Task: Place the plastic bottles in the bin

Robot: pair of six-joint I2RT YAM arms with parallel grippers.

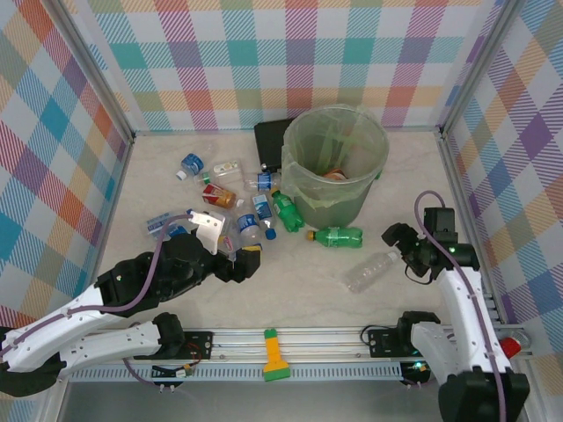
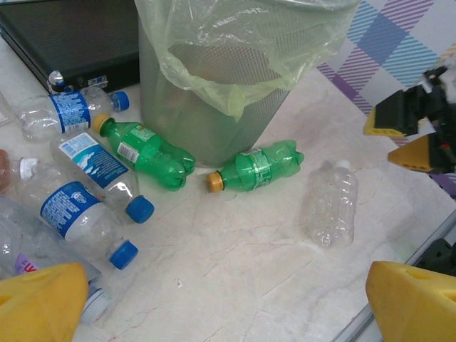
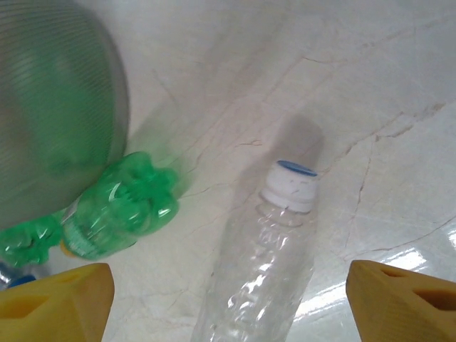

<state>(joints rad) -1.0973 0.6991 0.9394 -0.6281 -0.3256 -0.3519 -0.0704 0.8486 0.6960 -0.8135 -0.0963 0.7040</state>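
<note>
The bin stands far-centre on the bench, with plastic bottles scattered to its left and at its foot. Your right fingers are spread astride the clear bottle, which lies beside a green bottle. Your left fingers gape empty. The clear bottle looks light, thin-walled and slippery, so pinch it gently at mid-body.

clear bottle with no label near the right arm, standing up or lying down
Lying down. The clear bottle rests full length on the table, its side flat against it in both wrist views.
</note>
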